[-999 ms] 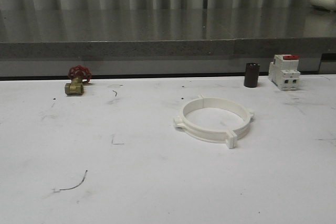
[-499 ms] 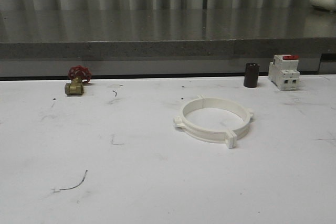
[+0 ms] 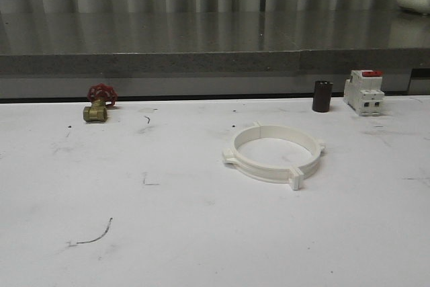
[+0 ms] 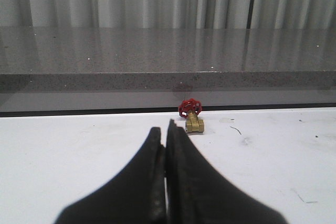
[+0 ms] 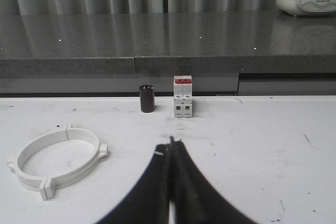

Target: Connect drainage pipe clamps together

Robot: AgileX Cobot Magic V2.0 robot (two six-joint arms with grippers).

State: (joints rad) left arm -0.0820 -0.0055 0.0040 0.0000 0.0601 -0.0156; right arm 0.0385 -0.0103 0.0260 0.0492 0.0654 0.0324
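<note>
1. The drainage pipe clamps (image 3: 274, 153) lie ring-shaped on the white surface (image 3: 201, 233), right of centre
2. Likely light, stiff, slippery plastic; the end tabs suit gripping
3. Left gripper (image 4: 166, 129) and right gripper (image 5: 171, 142): jaws closed, empty

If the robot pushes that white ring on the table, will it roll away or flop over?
Probably neither. The drainage pipe clamps lie flat on the white table as a closed ring, so a push would likely slide them. The thin plastic looks light and fairly stiff. A seam shows at the back, so a hard shove might split the halves.
</note>
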